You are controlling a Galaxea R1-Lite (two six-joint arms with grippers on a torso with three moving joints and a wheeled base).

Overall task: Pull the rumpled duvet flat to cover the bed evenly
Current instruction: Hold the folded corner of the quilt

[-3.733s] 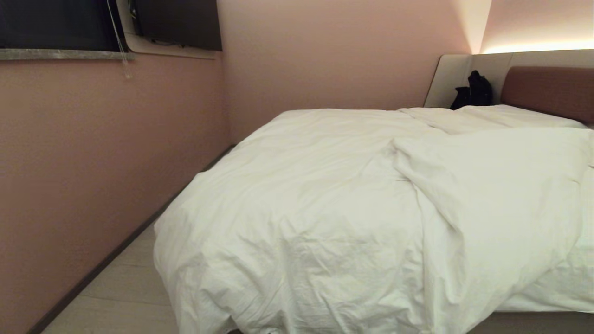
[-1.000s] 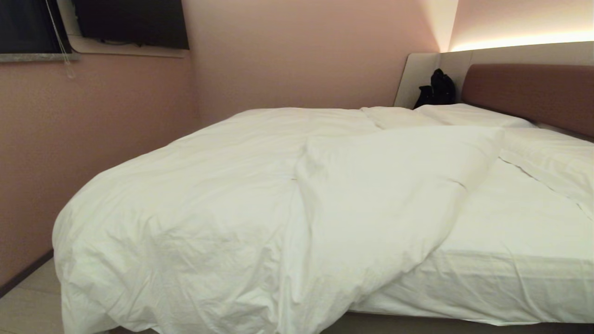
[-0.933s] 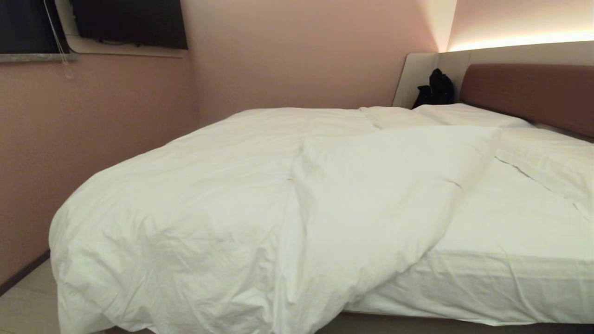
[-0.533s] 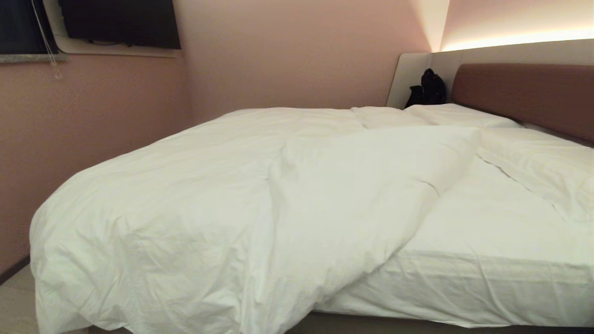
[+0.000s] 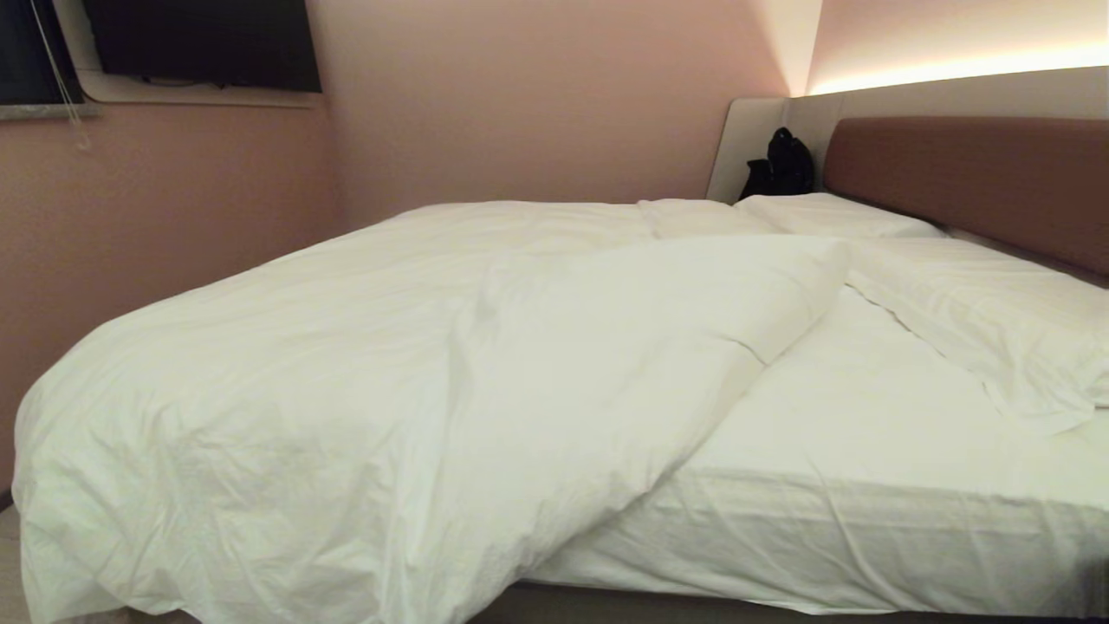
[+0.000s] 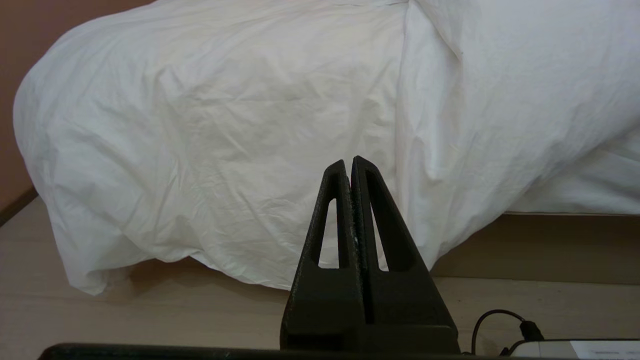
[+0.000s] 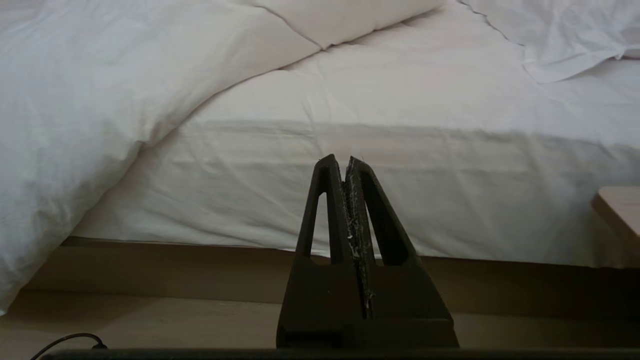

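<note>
From the head camera, the bed point(image 5: 910, 485) fills most of the room, its brownish-red headboard point(image 5: 970, 178) on the right under a lit strip. The duvet point(image 5: 346, 364) is bunched over the left half, hanging over the near-left corner, with a thick fold lying diagonally across the middle. To the right of that fold the mattress sheet point(image 5: 866, 407) lies bare. Two pillows point(image 5: 979, 312) sit by the headboard, the nearer one rumpled. A black object point(image 5: 780, 165), perhaps a bag, stands in the far corner against the grey surround panel point(image 5: 745, 147). A dark screen point(image 5: 199, 43) hangs on the pink wall. Neither arm shows in this view.

At the left wrist, the left gripper point(image 6: 351, 162) is low and level, fingers pressed together and holding nothing, in front of the duvet's hanging edge, which nearly reaches the wooden floor point(image 6: 125, 315).

At the right wrist, the right gripper point(image 7: 345, 161) is likewise closed and empty, facing the mattress side and the bed base point(image 7: 175, 265). A pale wooden corner point(image 7: 620, 210) shows at the edge.
</note>
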